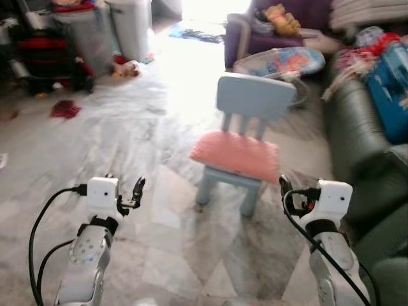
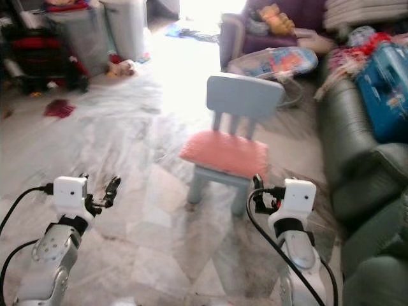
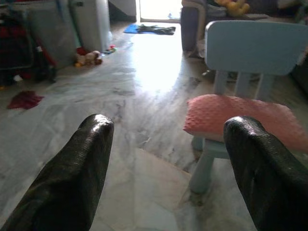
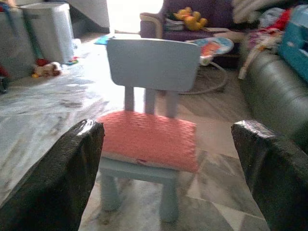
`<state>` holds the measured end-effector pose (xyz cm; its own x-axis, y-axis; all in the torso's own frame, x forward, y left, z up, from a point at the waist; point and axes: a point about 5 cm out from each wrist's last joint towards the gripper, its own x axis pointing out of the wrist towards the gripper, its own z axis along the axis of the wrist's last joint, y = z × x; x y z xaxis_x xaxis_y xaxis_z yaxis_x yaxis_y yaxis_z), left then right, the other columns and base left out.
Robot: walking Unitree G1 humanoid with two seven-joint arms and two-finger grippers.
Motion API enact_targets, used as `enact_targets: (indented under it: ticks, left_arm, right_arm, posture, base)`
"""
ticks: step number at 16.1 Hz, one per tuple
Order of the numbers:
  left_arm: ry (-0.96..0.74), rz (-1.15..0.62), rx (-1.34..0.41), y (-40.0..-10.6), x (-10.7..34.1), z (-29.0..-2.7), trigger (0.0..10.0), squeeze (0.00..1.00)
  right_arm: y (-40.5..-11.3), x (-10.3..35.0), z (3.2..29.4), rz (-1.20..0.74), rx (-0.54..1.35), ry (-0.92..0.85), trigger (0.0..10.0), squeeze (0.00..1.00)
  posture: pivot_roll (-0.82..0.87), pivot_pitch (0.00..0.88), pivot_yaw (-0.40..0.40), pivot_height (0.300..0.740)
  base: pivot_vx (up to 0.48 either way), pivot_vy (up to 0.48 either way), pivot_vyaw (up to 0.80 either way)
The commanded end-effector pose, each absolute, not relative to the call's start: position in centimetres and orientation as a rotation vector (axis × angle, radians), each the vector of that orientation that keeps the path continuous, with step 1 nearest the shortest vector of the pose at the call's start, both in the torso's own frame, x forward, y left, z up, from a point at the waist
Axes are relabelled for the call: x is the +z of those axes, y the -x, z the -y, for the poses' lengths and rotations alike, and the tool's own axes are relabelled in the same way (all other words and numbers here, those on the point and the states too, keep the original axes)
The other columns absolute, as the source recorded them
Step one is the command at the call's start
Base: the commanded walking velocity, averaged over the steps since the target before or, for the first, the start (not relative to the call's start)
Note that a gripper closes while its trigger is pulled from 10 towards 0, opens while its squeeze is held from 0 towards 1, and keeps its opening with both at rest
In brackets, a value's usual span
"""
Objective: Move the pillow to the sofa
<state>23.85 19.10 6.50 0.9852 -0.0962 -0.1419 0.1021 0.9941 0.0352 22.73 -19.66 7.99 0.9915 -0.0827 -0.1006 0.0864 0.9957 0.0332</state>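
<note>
Pink pillow (image 1: 234,155) lies on the chair (image 1: 254,97) seat, ahead between both pincers. Left pincer (image 1: 127,191) and right pincer (image 1: 288,189) are wide, empty, raised for reaching. Sofa (image 1: 357,137) lies beside the right pincer.

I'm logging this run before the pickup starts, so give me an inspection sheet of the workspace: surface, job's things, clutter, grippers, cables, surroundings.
Surface: pale marble floor, glare toward the doorway.
Job's things: flat pink textured pillow lying on the seat of a small light-blue plastic chair; dark green leather sofa on the robot's right.
Clutter: blue box and bright fabrics piled on the sofa; red cloth on the floor.
Grippers: left gripper open, holding nothing; right gripper open, facing the pillow, short of it.
Cables: black cables looping from both wrists.
Surroundings: purple armchair, grey bins.
</note>
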Motion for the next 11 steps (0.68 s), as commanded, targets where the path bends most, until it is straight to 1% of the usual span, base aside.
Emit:
enact_targets:
  ticks: [1, 4, 6, 9, 11]
  left_arm:
    - [-0.048, -0.124, -0.109, -24.09, 7.07, -18.96, 10.0, 0.0]
    - [-0.048, -0.124, -0.115, -24.11, 7.07, -18.87, 10.0, 0.0]
    - [-0.045, -0.125, -0.12, -24.17, 7.04, -18.64, 10.0, 0.0]
    - [-0.043, -0.126, -0.121, -24.23, 7.02, -18.55, 10.0, 0.0]
    - [-0.045, -0.126, -0.12, -24.27, 7.0, -18.54, 10.0, 0.0]
  right_arm:
    - [-22.84, 8.23, 19.75, -0.096, -0.093, -0.035, 10.0, 0.0]
    - [-22.78, 8.24, 19.72, -0.096, -0.094, -0.035, 10.0, 0.0]
    - [-22.76, 8.25, 19.72, -0.095, -0.095, -0.035, 10.0, 0.0]
    - [-22.77, 8.23, 19.74, -0.096, -0.095, -0.036, 10.0, 0.0]
    - [-22.84, 8.18, 19.75, -0.098, -0.093, -0.035, 10.0, 0.0]
  posture:
    - [-0.03, 0.0, -0.03, 0.74]
    - [-0.03, 0.0, -0.028, 0.74]
    - [-0.03, 0.0, -0.029, 0.74]
    - [-0.03, 0.0, -0.029, 0.74]
    - [-0.03, 0.0, -0.03, 0.74]
  base:
    - [0.304, 0.0, -0.8]
    - [0.329, 0.0, -0.68]
    - [0.345, 0.0, -0.52]
    - [0.346, 0.0, -0.42]
    - [0.349, 0.0, 0.0]
